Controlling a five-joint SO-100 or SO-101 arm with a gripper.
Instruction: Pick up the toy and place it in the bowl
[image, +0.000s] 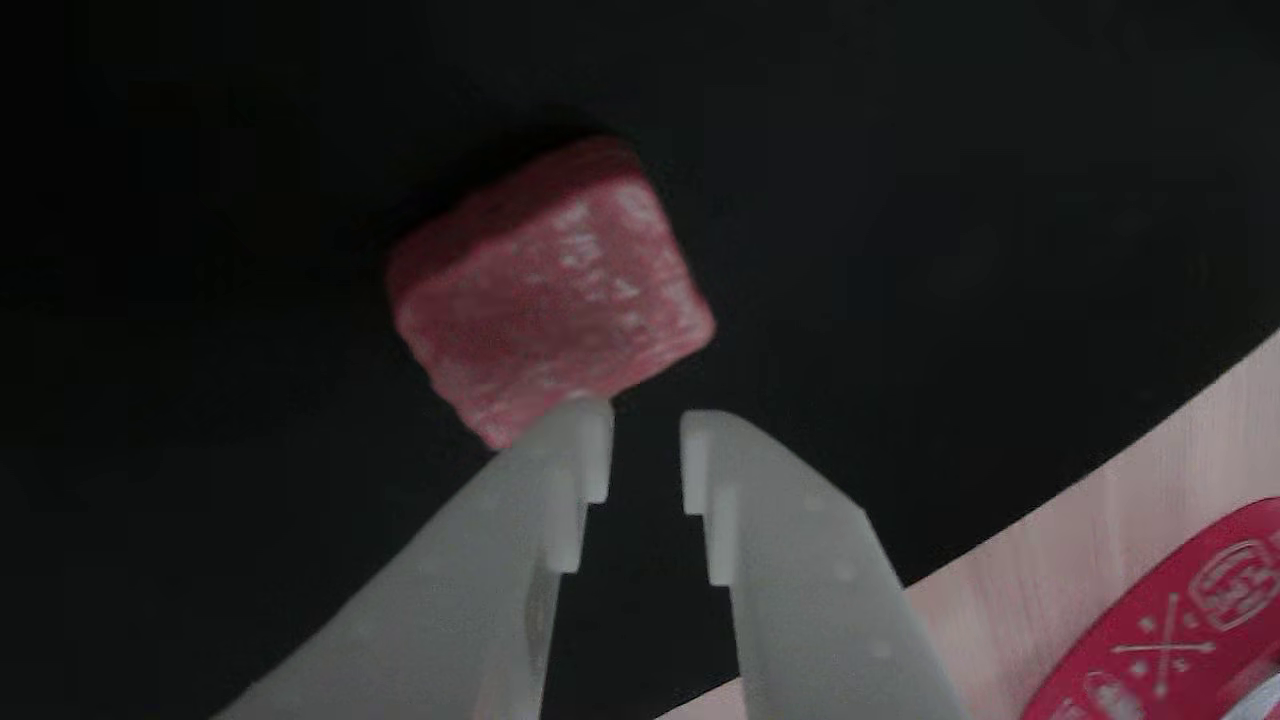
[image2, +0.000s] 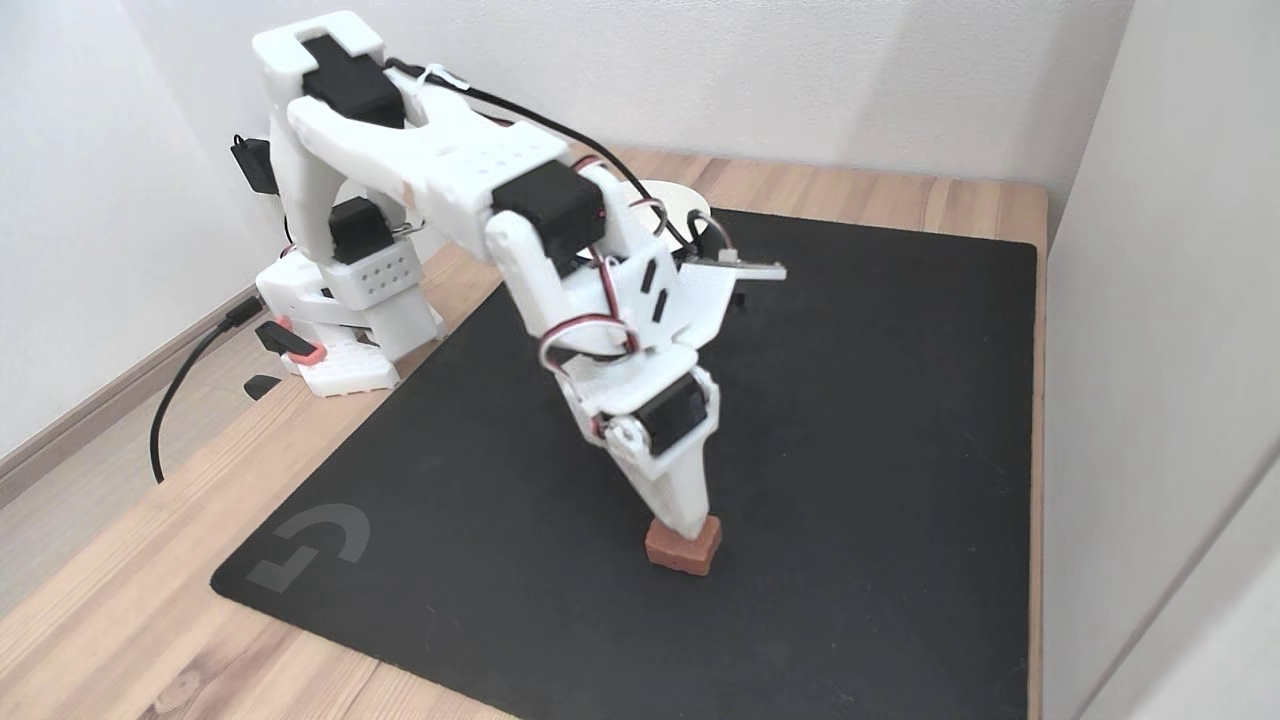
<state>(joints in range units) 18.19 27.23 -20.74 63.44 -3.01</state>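
Other view: the toy (image: 548, 292), a dull-red speckled block, lies on the black mat (image: 200, 300); gripper (image: 646, 440) just below it, jaws slightly parted and empty, left fingertip (image: 575, 445) at the toy's lower edge; red printed tin (image: 1180, 630) on wood beyond the mat's corner. Fixed view: toy (image2: 684, 545) on the mat (image2: 900, 450), gripper (image2: 688, 518) tip at its top.

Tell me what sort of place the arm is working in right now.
Probably a home or hobby desk in a room corner: a wooden tabletop against plain white walls, with a black desk mat as the work surface. The claw sits at the toy on that mat.
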